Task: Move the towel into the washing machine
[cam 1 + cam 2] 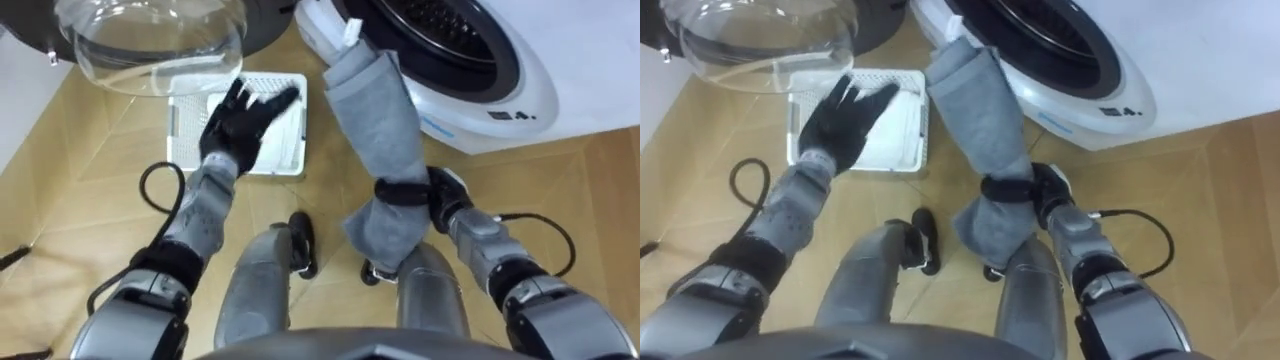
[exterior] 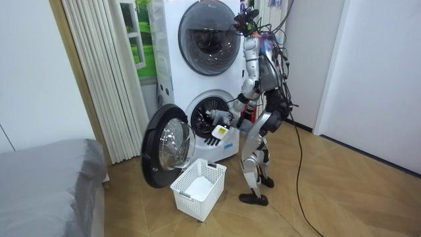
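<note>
Wooden floor (image 1: 80, 170) lies under the robot, which stands at the lower of two stacked machines. Its right hand (image 1: 440, 195) has its fingers wrapped round one grey towel (image 1: 375, 120), a long limp roll whose top end reaches the washing machine (image 1: 500, 90) opening's rim. Its left hand (image 1: 240, 125), fingers spread, hovers over one white basket (image 1: 185, 150) below the open door (image 1: 150, 45).
</note>
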